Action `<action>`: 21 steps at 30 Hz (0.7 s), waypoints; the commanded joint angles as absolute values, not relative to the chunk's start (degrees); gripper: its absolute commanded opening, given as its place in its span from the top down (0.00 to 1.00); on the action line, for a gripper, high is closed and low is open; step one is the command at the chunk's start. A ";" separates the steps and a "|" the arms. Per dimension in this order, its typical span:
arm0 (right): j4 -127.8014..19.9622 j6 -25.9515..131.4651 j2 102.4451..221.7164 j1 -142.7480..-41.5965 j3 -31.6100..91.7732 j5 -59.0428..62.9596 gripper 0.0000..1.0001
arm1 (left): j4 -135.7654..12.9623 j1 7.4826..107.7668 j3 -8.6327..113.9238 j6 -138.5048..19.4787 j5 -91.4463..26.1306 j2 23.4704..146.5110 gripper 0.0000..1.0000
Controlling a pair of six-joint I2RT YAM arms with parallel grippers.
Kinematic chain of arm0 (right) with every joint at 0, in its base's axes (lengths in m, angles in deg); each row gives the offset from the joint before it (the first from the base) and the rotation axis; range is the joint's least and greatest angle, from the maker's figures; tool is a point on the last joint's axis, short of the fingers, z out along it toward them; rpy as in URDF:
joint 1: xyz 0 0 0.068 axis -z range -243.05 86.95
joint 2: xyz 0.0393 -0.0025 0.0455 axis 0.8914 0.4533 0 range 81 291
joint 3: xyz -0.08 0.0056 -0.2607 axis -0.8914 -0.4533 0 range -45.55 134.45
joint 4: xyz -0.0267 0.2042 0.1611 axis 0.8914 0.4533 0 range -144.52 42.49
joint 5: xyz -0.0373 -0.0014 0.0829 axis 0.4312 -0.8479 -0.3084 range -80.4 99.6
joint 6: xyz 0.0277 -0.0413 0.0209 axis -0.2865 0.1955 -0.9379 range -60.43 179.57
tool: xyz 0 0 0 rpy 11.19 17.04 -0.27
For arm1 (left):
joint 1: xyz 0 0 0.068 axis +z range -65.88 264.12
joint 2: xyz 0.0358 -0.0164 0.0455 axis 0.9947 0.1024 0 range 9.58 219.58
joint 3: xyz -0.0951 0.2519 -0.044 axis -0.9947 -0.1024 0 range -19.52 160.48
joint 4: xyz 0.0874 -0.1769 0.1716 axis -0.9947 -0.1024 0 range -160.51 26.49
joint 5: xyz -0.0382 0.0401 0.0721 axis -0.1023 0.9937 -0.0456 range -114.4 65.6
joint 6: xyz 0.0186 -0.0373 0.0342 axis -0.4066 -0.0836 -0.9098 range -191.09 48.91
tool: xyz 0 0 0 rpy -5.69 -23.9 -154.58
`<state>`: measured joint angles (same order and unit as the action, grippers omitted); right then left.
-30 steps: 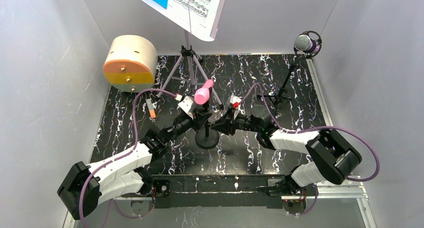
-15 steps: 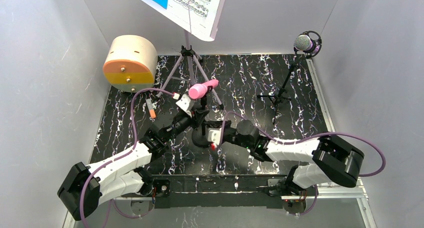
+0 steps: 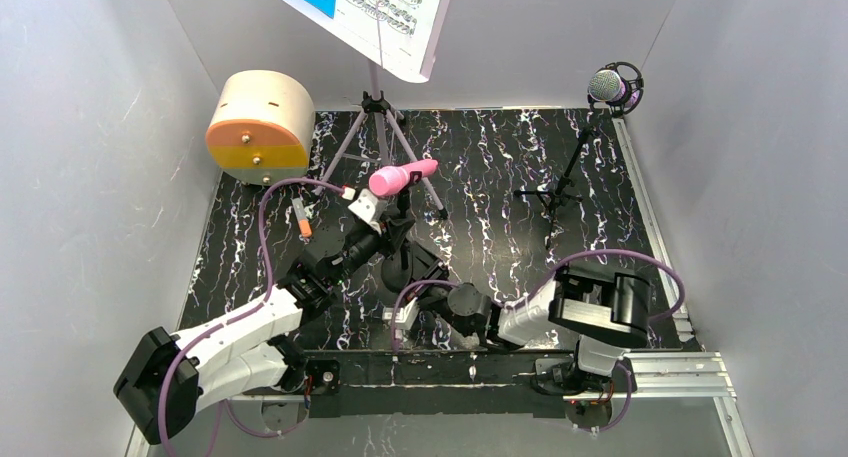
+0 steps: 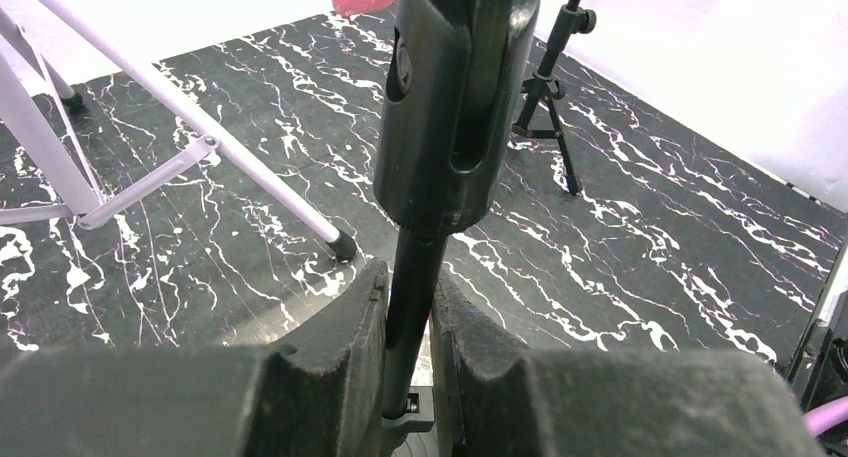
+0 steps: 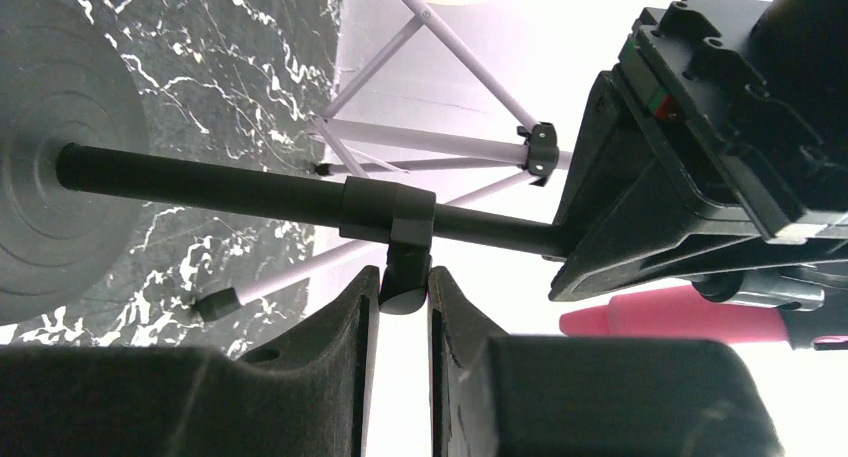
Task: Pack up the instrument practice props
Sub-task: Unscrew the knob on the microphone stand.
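Note:
The pink microphone (image 3: 402, 177) lies sideways in the clip (image 4: 455, 97) on top of a black stand, whose round base (image 3: 398, 277) rests on the marble mat. My left gripper (image 3: 400, 239) (image 4: 410, 317) is shut on the stand's pole (image 4: 415, 277). My right gripper (image 3: 415, 287) (image 5: 403, 292) comes in low from the near side, shut on the clamp knob (image 5: 405, 282) halfway up that pole. The lilac music stand (image 3: 378, 92) holds blue and white sheet music (image 3: 370, 12) at the back. The silver-mesh purple mic (image 3: 610, 85) stands on its black tripod (image 3: 550, 192) at the back right.
A round beige and orange case (image 3: 262, 127) sits at the back left. A small orange pen (image 3: 302, 220) lies near it. The lilac stand's legs (image 4: 200, 127) spread just behind the black stand. Grey walls close in the mat (image 3: 600, 227) on three sides.
My right arm swung round to the near side, turning the gripper while it stayed shut on the pole's knob. The pink microphone swivelled round with its clip. My left gripper kept its hold.

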<state>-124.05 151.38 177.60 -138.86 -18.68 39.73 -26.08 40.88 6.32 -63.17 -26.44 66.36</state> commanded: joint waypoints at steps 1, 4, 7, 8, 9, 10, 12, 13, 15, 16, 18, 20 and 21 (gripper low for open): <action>-125.29 157.82 182.42 -139.24 -18.59 40.11 0.99 | -30.81 39.12 4.41 -58.55 -29.72 66.00 1.00; -127.18 155.69 183.79 -139.30 -17.94 41.08 0.99 | -30.96 39.12 4.08 -58.51 -28.99 65.75 1.00; -128.22 150.86 183.56 -139.42 -17.23 41.90 0.89 | -31.05 39.21 3.65 -58.57 -28.28 65.89 1.00; -128.06 148.78 183.03 -139.52 -17.10 41.97 0.82 | -31.07 39.14 3.49 -58.53 -28.08 65.92 1.00; -127.30 146.37 182.33 -139.56 -17.00 41.97 0.76 | -31.06 39.17 3.36 -58.53 -27.83 65.92 1.00; -126.05 143.73 181.41 -139.59 -16.80 41.91 0.70 | -31.06 39.14 3.21 -58.54 -27.68 65.92 1.00; -122.96 137.05 179.30 -139.61 -16.22 41.90 0.60 | -31.07 39.12 3.11 -58.61 -27.50 65.87 1.00; -121.46 133.68 178.31 -139.61 -15.87 41.98 0.56 | -31.07 39.12 3.07 -58.61 -27.43 65.92 1.00; -120.50 126.38 176.48 -139.68 -15.72 42.27 0.48 | -31.07 39.12 3.00 -58.61 -27.20 65.96 1.00; -119.85 122.43 175.59 -139.60 -15.80 42.32 0.44 | -31.05 39.12 2.96 -58.67 -27.28 66.07 1.00; -116.59 113.68 173.57 -139.64 -15.65 41.85 0.39 | -31.07 39.12 3.04 -58.61 -27.42 66.34 1.00; -113.13 104.82 171.70 -139.59 -15.23 41.53 0.35 | -31.09 39.12 3.06 -58.61 -27.63 66.52 1.00; -111.42 100.24 170.72 -139.58 -15.11 41.26 0.33 | -31.15 39.12 3.06 -58.61 -27.68 66.47 1.00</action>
<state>-117.89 122.36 175.00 -139.66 -17.21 42.00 -25.14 40.29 5.16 -62.45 -24.98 65.53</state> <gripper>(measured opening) 0.638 0.158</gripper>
